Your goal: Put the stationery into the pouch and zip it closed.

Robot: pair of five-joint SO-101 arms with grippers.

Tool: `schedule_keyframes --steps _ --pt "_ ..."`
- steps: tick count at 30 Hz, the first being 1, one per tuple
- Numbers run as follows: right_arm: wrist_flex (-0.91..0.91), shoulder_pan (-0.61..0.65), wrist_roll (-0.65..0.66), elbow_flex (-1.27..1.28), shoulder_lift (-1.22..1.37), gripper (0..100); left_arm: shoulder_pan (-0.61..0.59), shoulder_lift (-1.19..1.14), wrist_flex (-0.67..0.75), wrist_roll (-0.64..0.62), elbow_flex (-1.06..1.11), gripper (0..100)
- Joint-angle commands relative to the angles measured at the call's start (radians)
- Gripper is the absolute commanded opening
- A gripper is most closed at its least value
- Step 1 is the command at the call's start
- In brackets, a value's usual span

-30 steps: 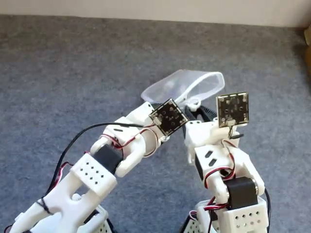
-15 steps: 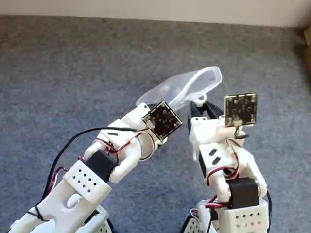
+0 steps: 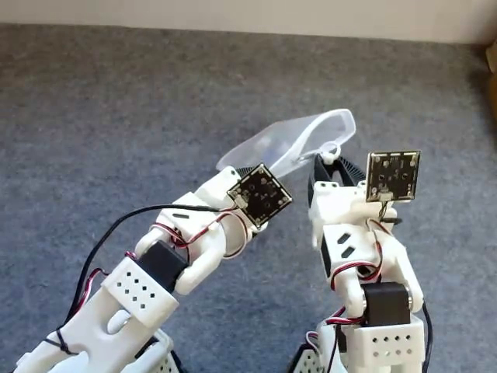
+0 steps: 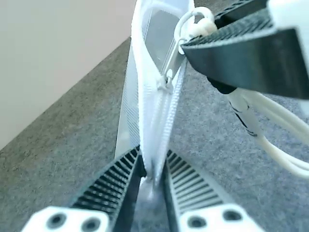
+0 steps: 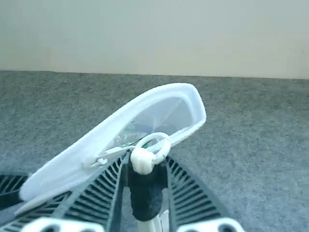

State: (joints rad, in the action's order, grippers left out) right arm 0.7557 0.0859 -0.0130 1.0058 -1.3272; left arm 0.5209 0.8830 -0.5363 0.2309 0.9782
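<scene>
The pouch (image 3: pixel 293 141) is off the grey mat (image 3: pixel 116 116), hanging between the two grippers. The left gripper (image 4: pixel 153 159) is clamped on the zipped end of the seam. The pouch runs straight out ahead of its fingertips, with the zip edge uppermost. The right gripper (image 5: pixel 146 162) is closed on the knotted pull cord (image 5: pixel 144 159), which loops back to the zip slider (image 4: pixel 166 83). The slider sits partway along the seam, between the two grippers.

From the left gripper to the slider the teeth look meshed. Beyond the slider the mouth appears to gape open. Something faint shows through the translucent wall just ahead of the right gripper, but I cannot tell what it is.

I judge the pouch to be light, thin and floppy. It keeps its shape here only because it is held at two points, and the wall would probably buckle if the two holds came closer together. The plastic film looks smooth and likely slippery, so the woven zip tape is the better place to pinch, as the left gripper does. The cord is soft and small. The knot gives the right fingers something to catch on, though it could slide out under a hard tug. A pull along the seam, away from the left gripper and with the tape kept taut, should run the slider best. A sideways pull would likely twist the seam and jam it.
</scene>
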Motion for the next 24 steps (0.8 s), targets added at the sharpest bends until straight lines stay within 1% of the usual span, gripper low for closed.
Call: schedule_keyframes --steps 1,13,18,24 --pt "-0.054 -0.097 -0.008 -0.008 -0.012 0.5 -0.03 0.039 -0.014 -0.012 -0.005 1" --pt "-0.064 -0.194 -0.008 -0.008 -0.008 0.5 -0.035 0.039 -0.014 -0.012 -0.005 1" --pt "-0.153 -0.292 -0.008 0.048 -0.012 0.5 -0.071 0.039 -0.008 -0.012 -0.007 1" --pt "-0.275 -0.394 -0.003 0.128 -0.01 0.5 -0.074 0.039 -0.008 -0.012 -0.007 1"
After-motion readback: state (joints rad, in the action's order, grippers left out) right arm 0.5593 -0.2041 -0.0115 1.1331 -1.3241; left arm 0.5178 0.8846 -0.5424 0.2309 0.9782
